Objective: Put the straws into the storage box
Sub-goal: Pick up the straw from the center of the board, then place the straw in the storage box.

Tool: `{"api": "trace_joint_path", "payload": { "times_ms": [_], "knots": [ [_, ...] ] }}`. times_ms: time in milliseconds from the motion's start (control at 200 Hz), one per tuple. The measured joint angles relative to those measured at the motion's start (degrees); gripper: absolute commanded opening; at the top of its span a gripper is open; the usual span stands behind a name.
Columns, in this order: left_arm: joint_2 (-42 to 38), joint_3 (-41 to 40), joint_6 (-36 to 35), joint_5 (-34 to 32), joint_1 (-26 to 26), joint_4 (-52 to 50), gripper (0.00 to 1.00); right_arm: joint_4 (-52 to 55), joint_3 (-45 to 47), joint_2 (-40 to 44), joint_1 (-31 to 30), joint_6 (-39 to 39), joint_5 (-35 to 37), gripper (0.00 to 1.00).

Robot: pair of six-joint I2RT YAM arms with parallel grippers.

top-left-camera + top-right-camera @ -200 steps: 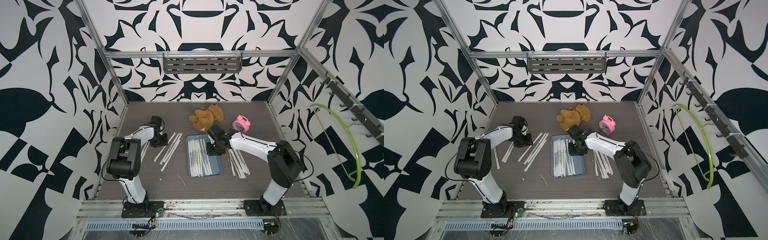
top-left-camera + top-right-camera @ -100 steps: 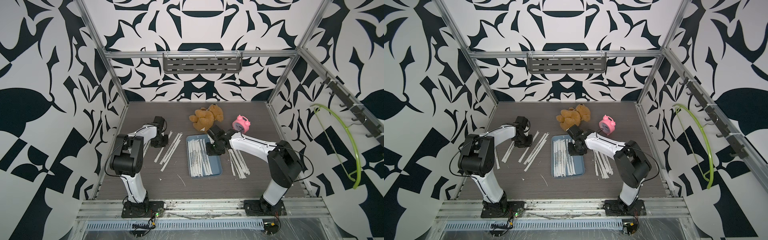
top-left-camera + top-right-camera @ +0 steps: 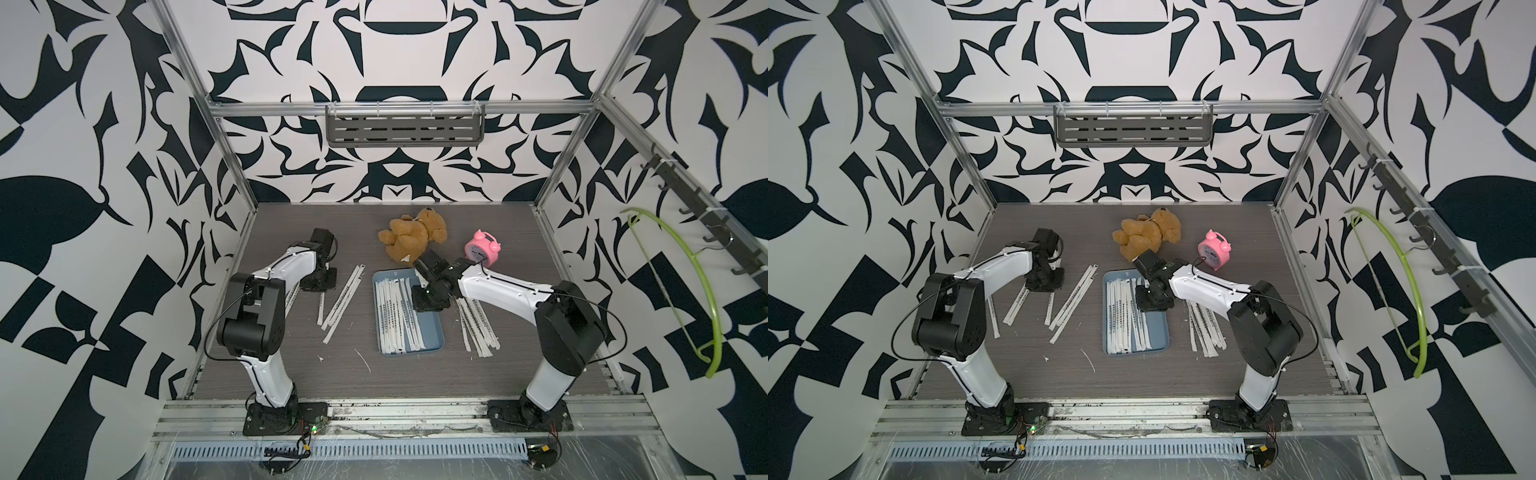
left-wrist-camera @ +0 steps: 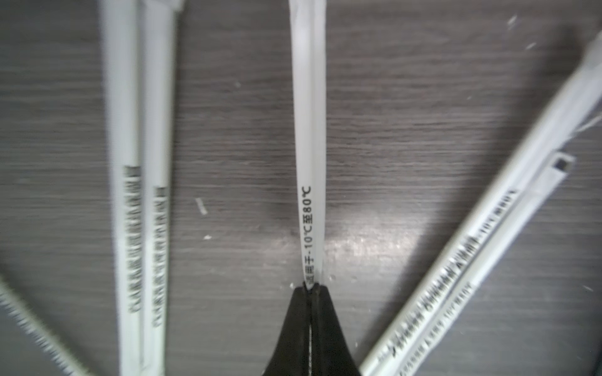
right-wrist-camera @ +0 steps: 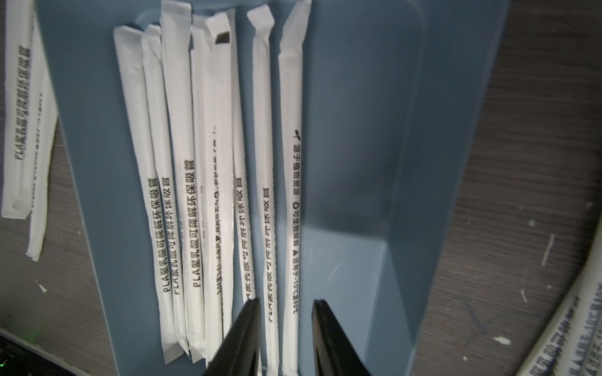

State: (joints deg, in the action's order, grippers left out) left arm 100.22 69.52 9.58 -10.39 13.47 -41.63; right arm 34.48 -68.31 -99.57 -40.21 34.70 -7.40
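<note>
— What does our left claw [image 4: 311, 288] hold now?

— Its jaws have just closed right down. They pinch the middle of one long, flat, white paper-wrapped straw [image 4: 308, 130] with small black print, low over the dark grey wood-grain bench [image 4: 228, 130] near its left edge.

— So we have a pick begun?

— We judge so. The lift and the carry to the shallow blue-grey plastic storage box [image 3: 434, 332] at mid-bench come next.

— And our right claw [image 5: 286, 302]?

— It is partly open over the box's end nearest the bench's far edge and grips nothing. The boxed straws [image 5: 195, 162] lie beneath it.

— What remains for us?

— Loose straws [image 3: 343, 303] beside the left claw, and a pile [image 3: 476, 326] just off the box's right rim.
</note>
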Motion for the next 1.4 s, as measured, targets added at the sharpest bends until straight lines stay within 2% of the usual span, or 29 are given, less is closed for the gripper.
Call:
{"api": "trace_joint_path", "payload": {
  "times_ms": [135,230,335,490,655,880,1090,1399],
  "knots": [
    [-7.6,3.0,3.9,-1.8,3.8,-3.3,0.0,1.4,0.0,1.9,0.5,-0.3,0.8,0.33],
    [-13.8,2.6,12.0,0.9,10.6,-2.9,0.0,2.3,0.2,5.7,1.8,-0.5,1.0,0.33],
    [-18.0,-1.4,22.8,4.3,20.2,1.3,0.0,3.2,0.4,10.1,5.5,-1.2,1.4,0.33],
    [-15.4,-5.9,36.1,5.5,33.2,8.7,0.0,4.2,1.1,13.4,10.6,-2.2,2.5,0.33],
    [-7.8,-4.5,44.0,4.2,41.1,15.5,0.0,4.4,3.8,13.9,11.8,-2.3,2.5,0.32],
    [-1.0,-3.2,50.0,3.7,44.0,23.0,0.0,3.8,5.1,13.9,11.8,-2.1,2.3,0.32],
    [7.0,2.7,51.1,4.7,44.8,24.3,0.0,3.3,6.1,14.4,12.0,-1.9,2.4,0.32],
    [7.8,3.1,50.2,5.3,43.5,22.5,0.0,3.3,7.1,14.7,12.1,-1.8,2.1,0.32]
  ]
}}
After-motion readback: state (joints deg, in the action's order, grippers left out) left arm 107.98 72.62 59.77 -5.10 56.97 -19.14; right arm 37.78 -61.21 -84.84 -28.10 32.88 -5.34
